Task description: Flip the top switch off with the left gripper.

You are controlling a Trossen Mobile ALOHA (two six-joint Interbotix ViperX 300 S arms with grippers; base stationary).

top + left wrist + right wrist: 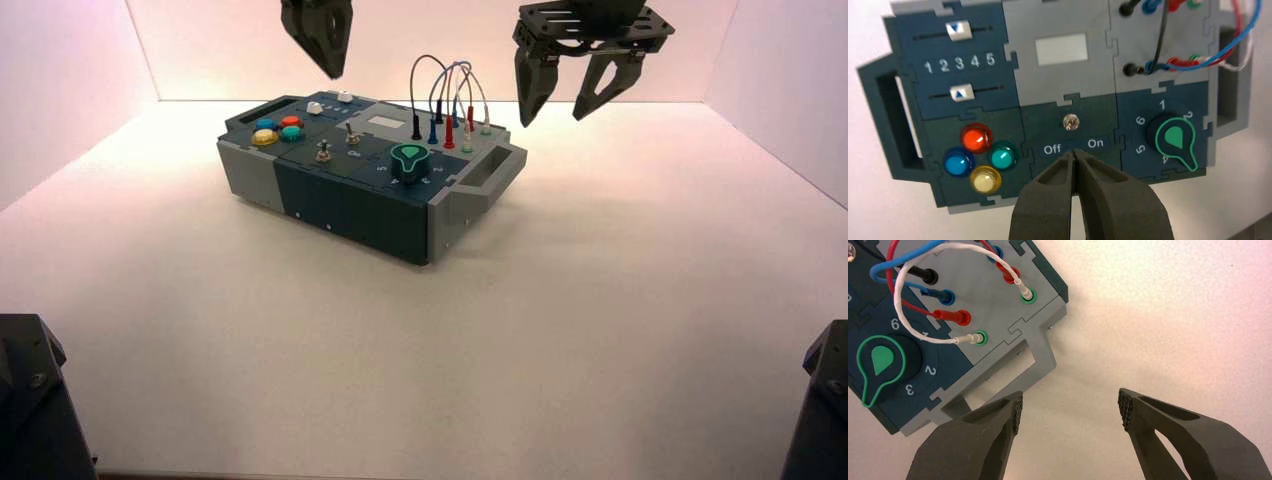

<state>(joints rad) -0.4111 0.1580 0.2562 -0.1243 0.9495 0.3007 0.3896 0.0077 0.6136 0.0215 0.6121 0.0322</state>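
Note:
The top switch (351, 132) is a tiny toggle on the dark panel beside the grey display. In the left wrist view it (1070, 122) stands just above the lettering "Off" and "On". My left gripper (332, 68) hangs high over the box's far side, shut and empty. In the left wrist view its fingertips (1075, 154) meet just short of that lettering, apart from the switch. A second toggle (323, 152) sits nearer the front; the left fingers hide it in the left wrist view. My right gripper (555, 108) is open and empty, raised beyond the box's right end.
The box (340, 205) carries four coloured buttons (975, 157), two sliders (959, 30), a green knob (1173, 137) and plugged wires (450, 100). Its grey handle (1035, 357) lies close to my right gripper (1070, 410). The arm bases stand at the bottom corners.

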